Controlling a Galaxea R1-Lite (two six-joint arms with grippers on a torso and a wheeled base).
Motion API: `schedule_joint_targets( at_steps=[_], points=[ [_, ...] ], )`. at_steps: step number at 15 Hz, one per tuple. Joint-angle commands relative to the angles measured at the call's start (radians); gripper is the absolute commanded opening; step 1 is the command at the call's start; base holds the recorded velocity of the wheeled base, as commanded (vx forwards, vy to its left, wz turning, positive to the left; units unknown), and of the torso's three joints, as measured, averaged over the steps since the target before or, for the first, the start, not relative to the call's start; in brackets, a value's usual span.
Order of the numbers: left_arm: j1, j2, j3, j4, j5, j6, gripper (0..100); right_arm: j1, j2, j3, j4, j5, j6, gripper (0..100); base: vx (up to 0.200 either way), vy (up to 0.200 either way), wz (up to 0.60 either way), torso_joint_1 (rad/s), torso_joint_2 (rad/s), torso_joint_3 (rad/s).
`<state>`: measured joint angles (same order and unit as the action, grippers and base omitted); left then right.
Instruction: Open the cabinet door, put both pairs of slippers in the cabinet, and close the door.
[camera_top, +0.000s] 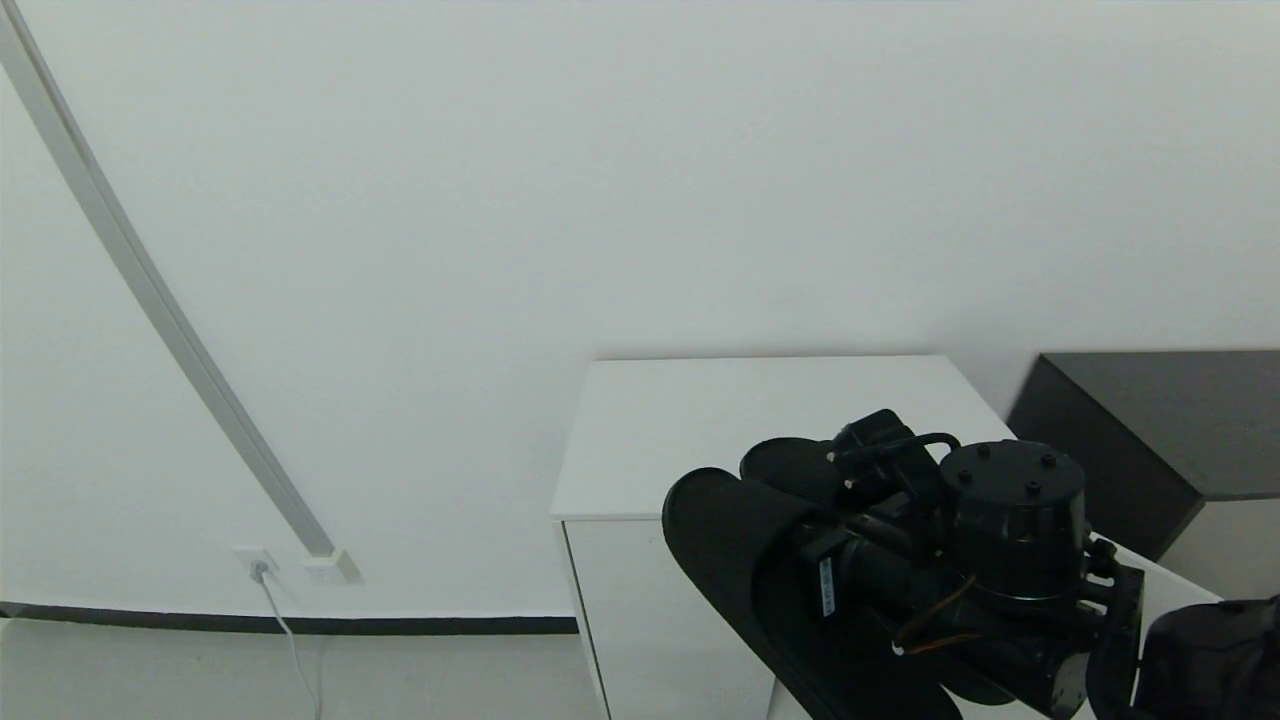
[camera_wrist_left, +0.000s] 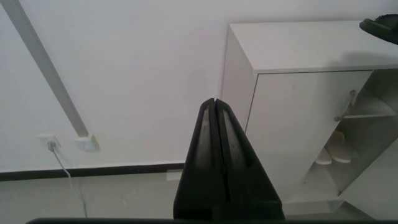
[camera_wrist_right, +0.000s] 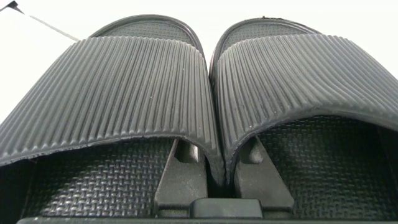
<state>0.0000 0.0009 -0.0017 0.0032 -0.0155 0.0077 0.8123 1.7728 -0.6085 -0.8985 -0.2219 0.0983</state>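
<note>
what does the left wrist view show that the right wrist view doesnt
Left wrist only: the shut left gripper, the white cabinet open on its shelves, pale slippers on one shelf, a wall socket. Right wrist only: the right gripper pinching the black slippers by their adjoining inner edges. Both: the black slippers, from the left wrist just a dark edge above the cabinet top.

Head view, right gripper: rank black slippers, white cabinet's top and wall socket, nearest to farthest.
1. black slippers: clamped in the jaws of the right gripper.
2. white cabinet's top: just beyond and under the held slippers.
3. wall socket: low on the wall, far off to the robot's left.
</note>
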Motion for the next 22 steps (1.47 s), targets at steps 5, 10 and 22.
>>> schedule_joint_targets(
  at_steps=[5,10,22],
  points=[
    [0.000,0.001,0.000,0.000,0.000,0.000,0,0.001,0.005,0.000,0.000,0.001,0.000,0,0.000,-0.200,0.00,0.001,0.01,0.004],
    [0.000,-0.001,0.000,0.000,0.000,0.000,0,0.001,0.004,0.000,0.000,0.003,0.001,0,0.000,-0.200,0.00,0.004,0.00,0.001],
    [0.000,0.001,0.000,0.000,-0.001,0.000,0,-0.001,-0.007,0.009,-0.016,0.003,0.000,0,0.000,-0.083,0.00,0.002,0.00,0.000]
  ],
)
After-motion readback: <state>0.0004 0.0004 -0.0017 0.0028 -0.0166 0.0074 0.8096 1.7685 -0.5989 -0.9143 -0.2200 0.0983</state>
